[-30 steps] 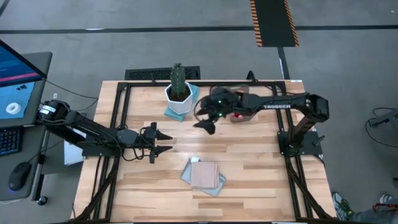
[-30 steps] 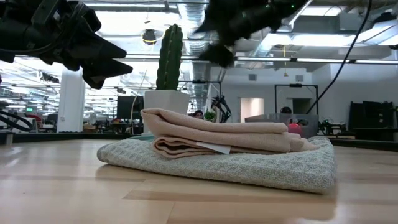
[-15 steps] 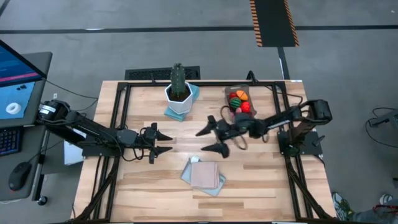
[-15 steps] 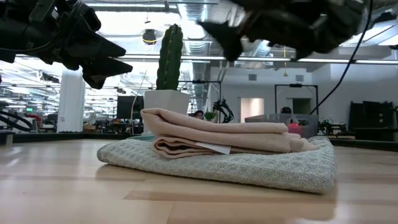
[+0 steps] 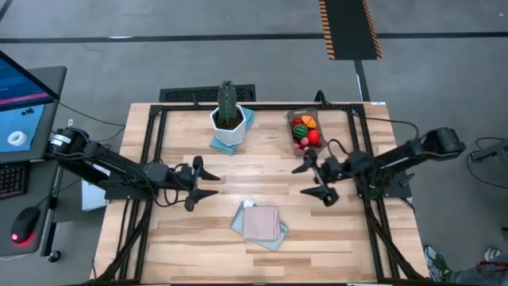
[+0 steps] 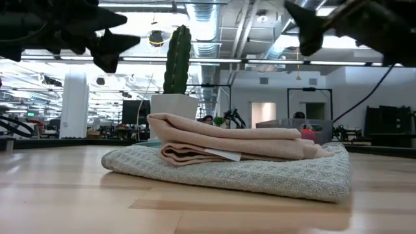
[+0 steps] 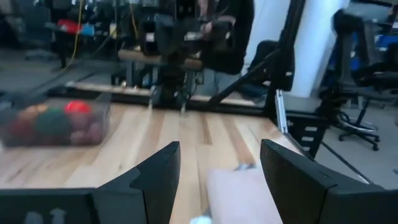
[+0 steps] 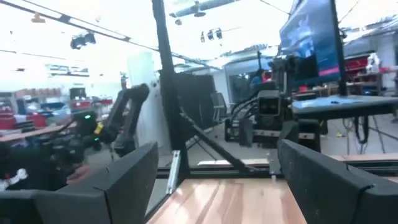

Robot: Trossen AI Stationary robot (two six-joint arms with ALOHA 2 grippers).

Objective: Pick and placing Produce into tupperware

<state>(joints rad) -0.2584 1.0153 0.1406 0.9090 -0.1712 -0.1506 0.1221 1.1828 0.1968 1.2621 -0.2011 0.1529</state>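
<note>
In the high view the tupperware, a translucent tub, stands on its base near the table's far edge. Inside lies the produce: an orange piece, a red piece and a green-striped one. My left wrist view shows the same tupperware with produce inside. My right gripper hovers open, nearer than the tub and toward the table's right side, touching nothing. My left gripper hangs open over the table's left-middle, also holding nothing. Both show high in the low view, left gripper and right gripper.
A folded pink cloth on a grey-green cloth lies near the table's near edge between the arms. A tall cactus in a white pot stands on a blue mat at the far edge, left of the tub. Bare wood lies between the grippers.
My right arm has drawn back from over the tub, first toward the near edge, then toward the table's right, and the tub with its produce now shows uncovered. My left gripper has risen a little in the low view.
</note>
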